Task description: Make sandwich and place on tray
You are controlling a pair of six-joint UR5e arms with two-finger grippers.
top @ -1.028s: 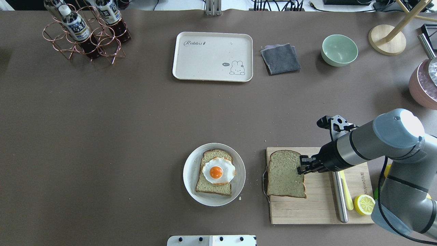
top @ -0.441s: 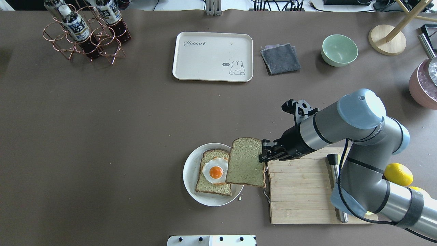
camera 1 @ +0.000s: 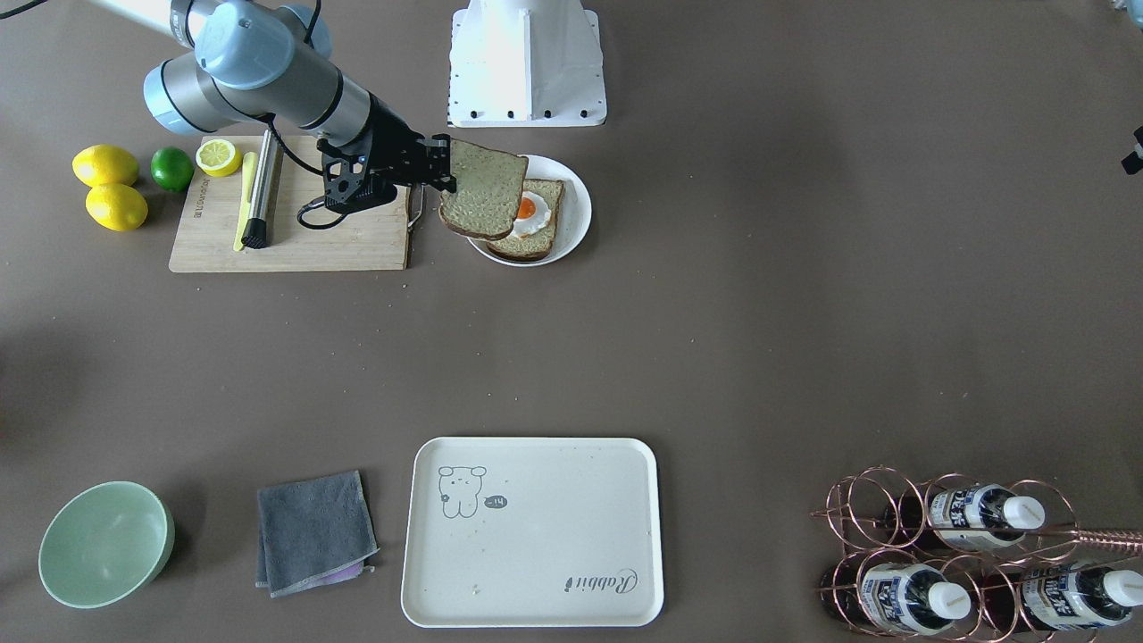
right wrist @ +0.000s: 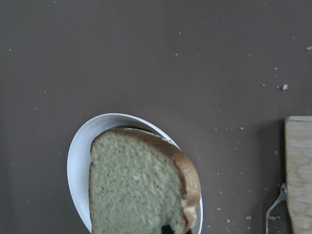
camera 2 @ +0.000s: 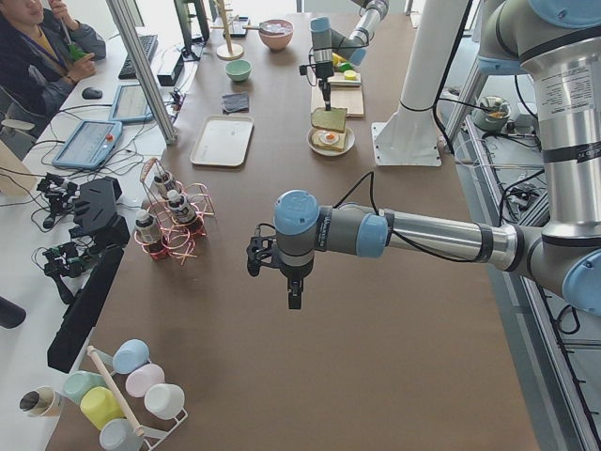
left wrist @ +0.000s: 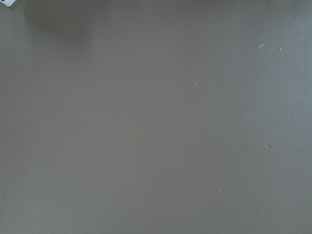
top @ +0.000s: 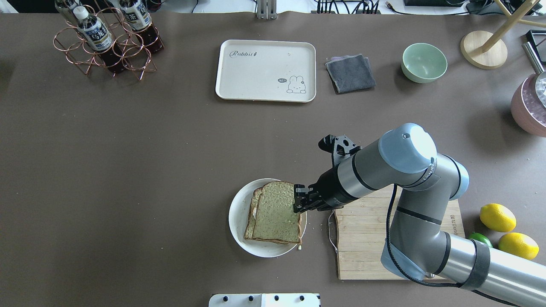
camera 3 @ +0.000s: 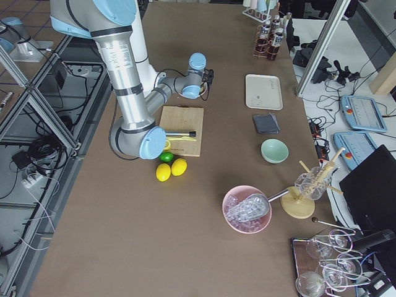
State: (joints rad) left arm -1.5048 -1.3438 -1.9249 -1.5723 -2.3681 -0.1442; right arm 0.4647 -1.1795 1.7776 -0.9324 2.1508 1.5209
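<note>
And there it goes across! A second ago this top slice was lying on the cutting board. Now the right gripper has carried it off the board and over the plate, near the robot's edge of the worktop, about midway along. The claw is clamped on the slice's board-side edge.

From overhead the slice covers the egg and nearly all of the lower slice. The front camera shows it raised and tilted, with the egg peeking out beneath, so I'd say it has not landed. The stacking looks close to done; the trip to the tray, by the far edge, has yet to come.

Its domed crust points toward the far edge and its flat end toward the robot. The long axis runs near to far, roughly matching the slice below.

The left gripper hangs over bare table; I cannot tell whether it is wide or closed.
</note>
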